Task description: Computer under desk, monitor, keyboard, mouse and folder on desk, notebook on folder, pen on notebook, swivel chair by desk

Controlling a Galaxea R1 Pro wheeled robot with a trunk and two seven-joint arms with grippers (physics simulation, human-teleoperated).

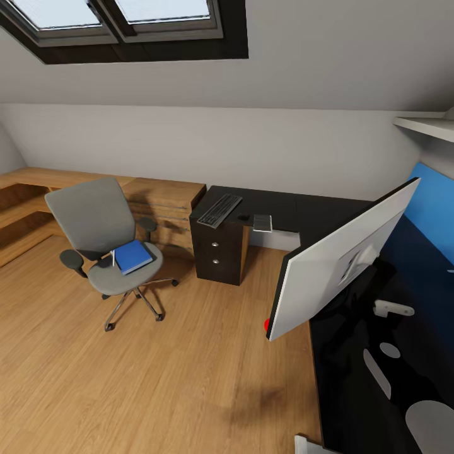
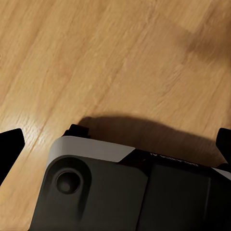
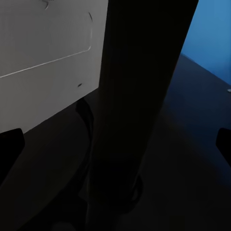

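no readable writing we can spot, monitor [image 1: 340, 265] back-on hogging the table [image 1: 284, 211], folder [image 1: 133, 256] on swivel chair [image 1: 104, 243], both claws spread open

Folder [image 1: 133, 256] on swivel chair [image 1: 101, 239]; keyboard [image 1: 219, 210] on desk [image 1: 284, 211].

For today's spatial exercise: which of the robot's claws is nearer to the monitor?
Right. The right claw faces the monitor stand close up, above the desk. The left claw hangs over bare wood floor, away from it.
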